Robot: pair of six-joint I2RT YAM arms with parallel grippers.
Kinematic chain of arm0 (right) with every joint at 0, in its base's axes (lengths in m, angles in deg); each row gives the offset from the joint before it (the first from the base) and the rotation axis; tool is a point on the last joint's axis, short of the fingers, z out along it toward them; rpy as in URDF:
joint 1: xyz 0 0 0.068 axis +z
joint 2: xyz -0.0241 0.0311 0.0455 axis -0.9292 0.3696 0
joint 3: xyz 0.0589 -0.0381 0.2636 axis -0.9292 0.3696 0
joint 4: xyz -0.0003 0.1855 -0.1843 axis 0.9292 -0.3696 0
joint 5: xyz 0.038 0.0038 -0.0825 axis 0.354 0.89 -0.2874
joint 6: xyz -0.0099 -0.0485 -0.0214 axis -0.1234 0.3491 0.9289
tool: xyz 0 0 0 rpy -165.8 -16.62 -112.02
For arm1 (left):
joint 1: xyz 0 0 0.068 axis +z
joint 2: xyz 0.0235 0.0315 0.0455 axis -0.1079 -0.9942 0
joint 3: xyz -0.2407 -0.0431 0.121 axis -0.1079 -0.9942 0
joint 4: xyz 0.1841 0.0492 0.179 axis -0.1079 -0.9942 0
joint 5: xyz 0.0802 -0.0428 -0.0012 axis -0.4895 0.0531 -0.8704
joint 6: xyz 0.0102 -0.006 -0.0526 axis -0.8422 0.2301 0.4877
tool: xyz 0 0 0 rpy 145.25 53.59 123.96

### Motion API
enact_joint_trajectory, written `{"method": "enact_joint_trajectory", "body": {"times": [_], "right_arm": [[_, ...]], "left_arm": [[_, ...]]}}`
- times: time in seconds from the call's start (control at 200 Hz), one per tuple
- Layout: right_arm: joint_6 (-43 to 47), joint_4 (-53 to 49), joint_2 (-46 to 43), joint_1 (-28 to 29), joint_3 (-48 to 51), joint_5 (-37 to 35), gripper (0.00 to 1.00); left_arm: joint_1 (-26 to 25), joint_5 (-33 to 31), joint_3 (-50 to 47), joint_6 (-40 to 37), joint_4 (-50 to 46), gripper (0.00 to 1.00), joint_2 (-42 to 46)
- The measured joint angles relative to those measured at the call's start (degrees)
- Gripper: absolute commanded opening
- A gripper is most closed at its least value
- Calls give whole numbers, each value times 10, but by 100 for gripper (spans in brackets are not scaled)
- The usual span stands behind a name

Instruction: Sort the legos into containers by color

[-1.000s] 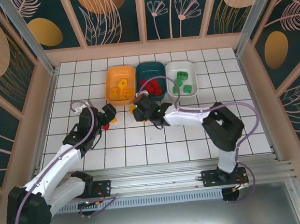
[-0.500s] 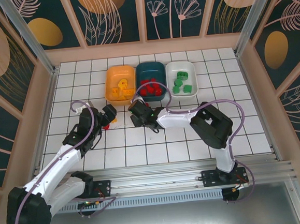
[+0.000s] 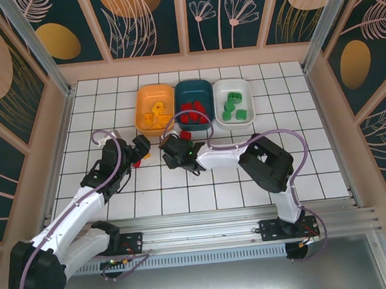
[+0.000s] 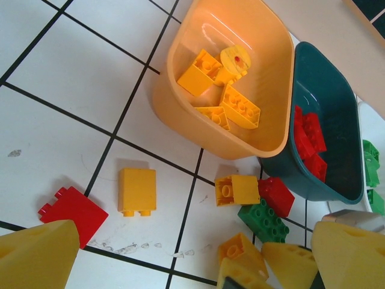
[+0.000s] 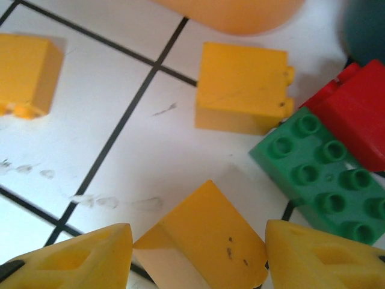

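Right claw [image 5: 197, 244] low over the tabletop [image 3: 324, 107], fingers on both sides of a yellow brick [image 5: 201, 232] — gripped or not yet, cannot tell. Just beyond, a green brick [image 5: 319, 180] touching a red brick [image 5: 355, 114], with a second yellow brick [image 5: 240, 90] beside them. Left claw [image 4: 192, 241] spread wide, holding nothing, above a lone red brick [image 4: 73, 214] and a lone yellow brick [image 4: 137, 189]. Farther back, in a row — orange bowl [image 3: 141, 108] with yellow legos [image 4: 222, 90], teal bowl [image 3: 193, 84] with red, white bowl [image 3: 231, 82] with green.
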Motion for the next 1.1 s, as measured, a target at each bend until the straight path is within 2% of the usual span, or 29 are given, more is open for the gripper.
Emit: {"method": "enact_joint_trajectory", "body": {"times": [0.576, 0.901, 1.101], "right_arm": [[-10, -2, -23, 3, 0, 14, 70], [11, -1, -13, -1, -2, 9, 70], [40, 5, 2, -8, -8, -18, 70]], "left_arm": [[0, 3, 0, 0, -5, 99, 20], [1, 3, 0, 0, -6, 99, 17], [1, 3, 0, 0, -6, 99, 17]]}}
